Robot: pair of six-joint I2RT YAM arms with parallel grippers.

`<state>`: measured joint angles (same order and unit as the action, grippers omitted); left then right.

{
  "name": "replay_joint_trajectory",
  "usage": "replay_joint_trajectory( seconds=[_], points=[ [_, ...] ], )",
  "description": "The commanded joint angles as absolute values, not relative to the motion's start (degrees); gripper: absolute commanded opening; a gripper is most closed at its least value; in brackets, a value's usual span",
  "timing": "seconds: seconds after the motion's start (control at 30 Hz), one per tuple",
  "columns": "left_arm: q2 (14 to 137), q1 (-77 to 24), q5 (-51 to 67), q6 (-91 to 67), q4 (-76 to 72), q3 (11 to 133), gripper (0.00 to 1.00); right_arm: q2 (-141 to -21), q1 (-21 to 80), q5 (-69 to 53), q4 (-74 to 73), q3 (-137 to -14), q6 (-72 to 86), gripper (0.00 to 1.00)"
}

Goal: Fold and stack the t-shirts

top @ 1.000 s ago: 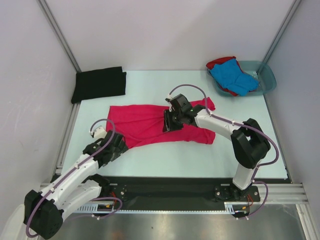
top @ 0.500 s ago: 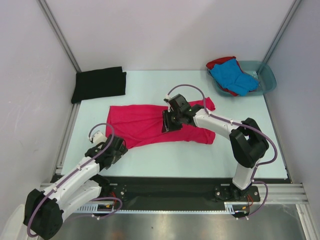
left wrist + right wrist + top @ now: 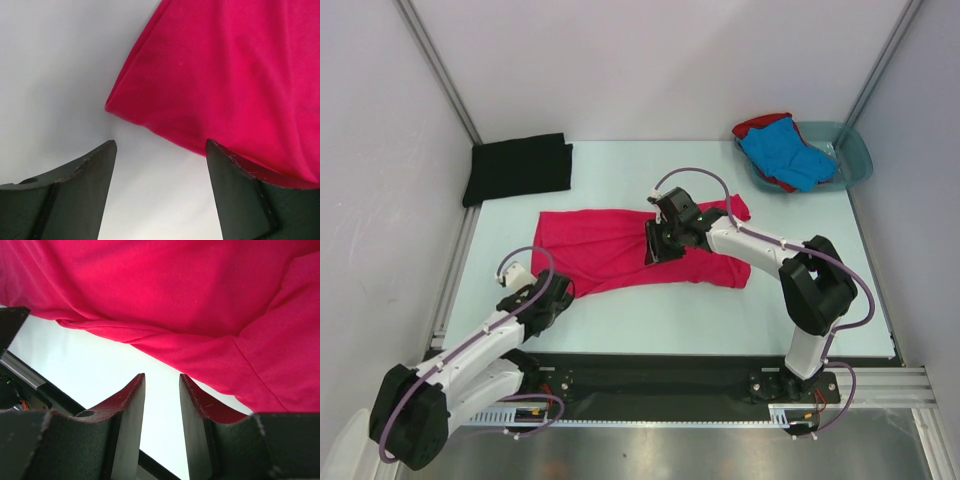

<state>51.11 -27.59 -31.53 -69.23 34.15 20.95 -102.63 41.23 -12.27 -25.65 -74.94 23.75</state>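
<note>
From above, the pink shirt lies spread on the table. The right gripper is over its middle and the left gripper is just off its near left corner. A black shirt lies folded far left, and a blue shirt lies over a red shirt in the basin. Left wrist: jaws wide apart, empty, the pink corner just ahead. Right wrist: jaws narrowly parted, empty, beside a pink fold.

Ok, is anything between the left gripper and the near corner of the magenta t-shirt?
Nothing visible. The left gripper has its jaws open right at the corner of the magenta t-shirt, and the left wrist view shows only bare table in the gap between the fingers and the shirt's edge.
</note>
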Motion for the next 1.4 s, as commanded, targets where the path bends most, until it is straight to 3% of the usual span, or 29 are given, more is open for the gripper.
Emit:
replay_joint_trajectory(
  seconds=[0.0,0.1,0.2,0.43,0.57,0.93,1.03,1.37],
  points=[
    [53.2,-27.4,-32.5,-71.0,30.5,20.0,0.79,-102.8,41.1,-11.1,-26.5,-77.4,22.8,0.39],
    [55.7,-27.4,-32.1,-71.0,29.2,20.0,0.77,-102.7,41.0,-10.9,-26.8,-77.3,22.8,0.39],
    [57.3,-27.4,-32.3,-70.6,27.6,20.0,0.68,-102.5,41.0,-10.6,-27.1,-77.2,22.8,0.39],
    [56.7,-27.3,-32.2,-69.7,27.3,20.7,0.41,-102.1,40.5,-10.2,-27.1,-76.6,22.9,0.39],
    [54.1,-27.2,-31.6,-69.5,27.2,20.0,0.2,-101.8,40.6,-10.0,-27.6,-76.7,22.9,0.39],
    [50.6,-27.2,-30.0,-68.4,28.5,20.1,0.11,-101.7,40.5,-9.3,-27.3,-76.3,23.2,0.39],
    [50.3,-27.3,-29.6,-67.9,28.7,20.2,0.0,-101.3,40.4,-9.2,-27.1,-75.9,23.1,0.38],
    [48.8,-27.3,-29.0,-68.2,30.5,21.6,0.0,-99.7,40.3,-9.1,-26.5,-75.0,21.7,0.39]
  ],
)
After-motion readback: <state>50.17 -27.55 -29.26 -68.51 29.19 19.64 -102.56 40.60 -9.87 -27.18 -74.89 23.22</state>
